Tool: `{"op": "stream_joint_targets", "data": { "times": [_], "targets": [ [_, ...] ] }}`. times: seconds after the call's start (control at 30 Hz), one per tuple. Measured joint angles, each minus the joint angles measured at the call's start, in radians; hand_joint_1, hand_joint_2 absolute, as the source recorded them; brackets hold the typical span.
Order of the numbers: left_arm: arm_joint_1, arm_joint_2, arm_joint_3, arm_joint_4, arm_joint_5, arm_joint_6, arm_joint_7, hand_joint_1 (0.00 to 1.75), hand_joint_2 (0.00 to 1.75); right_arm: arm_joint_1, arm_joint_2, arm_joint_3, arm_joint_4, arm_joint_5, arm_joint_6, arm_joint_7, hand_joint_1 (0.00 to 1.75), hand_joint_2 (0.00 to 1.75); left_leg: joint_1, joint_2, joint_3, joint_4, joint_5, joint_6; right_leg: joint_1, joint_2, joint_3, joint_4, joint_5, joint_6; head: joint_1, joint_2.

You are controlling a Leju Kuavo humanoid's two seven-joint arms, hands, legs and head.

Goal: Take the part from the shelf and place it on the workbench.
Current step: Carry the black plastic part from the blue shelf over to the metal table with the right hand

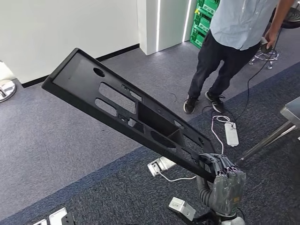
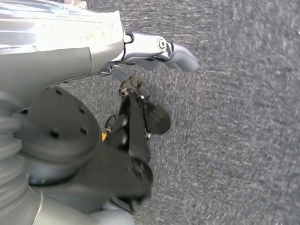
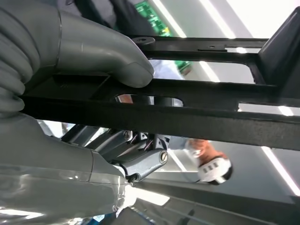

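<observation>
- Grey and dark blue carpet covers the floor, with a white wall at the far left and green crates stacked at the far side.
- At the far right a person in a light shirt and dark trousers stands on the carpet, a cable trailing to a white power strip on the floor.
- Part of a grey table comes in at the right edge.
- Near right, the right hand grips one end of the long black part. In the right wrist view the thumb lies across one of the part's black bars, with the dark fingers on its other side.
- That part slants up and away to the far left, held above the carpet, touching nothing else.
- The left hand hangs over the carpet, holding nothing, its fingers spread.
</observation>
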Motion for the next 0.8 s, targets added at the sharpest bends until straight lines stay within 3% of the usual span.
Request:
{"op": "stream_joint_targets", "data": {
  "times": [0.03,0.07,0.13,0.2,0.27,0.3,0.37,0.43,0.5,0.53,0.63,0.7,0.77,0.8],
  "targets": [
    [0.0,0.0,0.0,0.0,0.0,0.0,0.0,0.0,1.75,0.001,0.0,0.0,0.001,0.0,0.0,0.0,1.75,1.75,0.0,-0.002,0.0,-0.019,0.028,0.002,0.0,0.015,0.003,0.0,-0.002,0.0,0.0,0.0],
    [0.0,0.0,0.0,0.0,0.0,0.0,0.0,0.0,1.75,0.001,0.0,0.0,0.002,0.0,0.0,0.0,1.75,1.75,0.0,-0.009,0.017,-0.072,0.07,0.005,0.0,0.03,0.007,0.001,-0.004,0.001,0.0,0.0],
    [0.001,0.001,0.0,0.0,0.0,0.0,0.0,0.0,1.75,0.001,0.0,0.0,0.002,0.0,0.0,0.0,1.75,1.75,0.004,-0.046,0.064,-0.195,0.136,0.011,0.001,0.058,0.012,0.005,-0.01,0.007,0.001,0.0],
    [0.002,0.002,0.0,0.0,-0.003,0.0,-0.001,0.0,1.75,0.002,0.0,0.0,0.003,0.0,0.0,0.0,1.75,1.75,0.005,-0.075,0.087,-0.251,0.148,0.015,-0.001,0.078,0.009,0.008,-0.013,0.017,0.001,0.0],
    [0.002,0.001,0.0,0.0,-0.005,0.0,-0.001,0.0,1.75,0.004,0.0,-0.001,0.002,0.0,0.0,0.0,1.75,1.75,0.003,-0.064,0.09,-0.26,0.146,0.021,-0.006,0.094,0.004,0.007,-0.014,0.028,0.001,0.0],
    [0.0,0.001,0.0,0.0,-0.004,0.0,-0.001,0.0,1.75,0.007,0.0,-0.001,0.002,0.0,0.0,0.0,1.75,1.75,0.004,-0.055,0.092,-0.263,0.147,0.025,-0.006,0.085,0.001,0.013,-0.019,0.033,0.002,0.0],
    [-0.002,-0.001,0.0,0.0,-0.003,-0.003,-0.001,0.0,1.75,0.008,0.0,-0.001,0.001,0.001,0.0,0.0,1.75,1.75,0.009,-0.034,0.097,-0.269,0.147,0.034,-0.005,0.04,-0.024,0.069,-0.054,0.045,0.005,0.0],
    [0.001,-0.001,0.0,0.0,-0.003,-0.004,0.0,0.0,1.75,0.008,0.0,-0.001,0.001,0.001,0.0,0.0,1.75,1.75,0.008,-0.009,0.102,-0.27,0.143,0.038,-0.008,-0.011,-0.087,0.195,-0.109,0.056,0.007,0.0],
    [0.004,-0.001,0.0,0.0,-0.003,-0.003,0.0,0.0,1.75,0.01,-0.001,-0.002,0.002,0.0,0.0,0.0,1.75,1.75,0.008,0.017,0.107,-0.269,0.137,0.038,-0.013,-0.028,-0.136,0.28,-0.127,0.063,0.007,0.0],
    [0.004,-0.001,0.0,0.0,-0.003,-0.003,0.001,0.0,1.75,0.011,-0.001,-0.003,0.003,0.0,0.0,0.0,1.75,1.75,0.008,0.029,0.111,-0.269,0.133,0.037,-0.014,-0.032,-0.134,0.27,-0.108,0.065,0.007,0.0],
    [0.003,-0.002,0.0,0.0,-0.003,-0.003,0.001,0.0,1.75,0.011,-0.001,-0.003,0.002,0.0,0.0,0.001,1.75,1.75,0.006,0.058,0.131,-0.27,0.119,0.026,-0.008,-0.073,-0.045,0.083,-0.011,0.059,0.007,0.0],
    [0.003,-0.002,0.0,0.0,-0.003,-0.003,0.001,0.0,1.75,0.01,-0.001,-0.003,0.002,0.0,0.0,0.001,1.75,1.75,0.002,0.075,0.14,-0.272,0.111,0.015,0.001,-0.096,-0.014,0.016,0.004,0.048,0.006,0.0],
    [0.002,-0.002,0.0,0.0,-0.003,-0.003,0.002,0.0,1.75,0.011,-0.001,-0.003,0.002,0.0,0.0,0.001,1.75,1.75,0.0,0.092,0.148,-0.278,0.108,0.005,0.005,-0.082,-0.016,0.012,0.001,0.035,0.005,0.0],
    [0.001,-0.002,0.0,0.0,-0.003,-0.003,0.002,0.0,1.75,0.012,-0.001,-0.004,0.001,0.0,0.0,0.001,1.75,1.75,0.002,0.088,0.151,-0.277,0.103,0.0,0.003,-0.072,-0.015,0.009,0.002,0.029,0.005,0.0]
  ]
}}
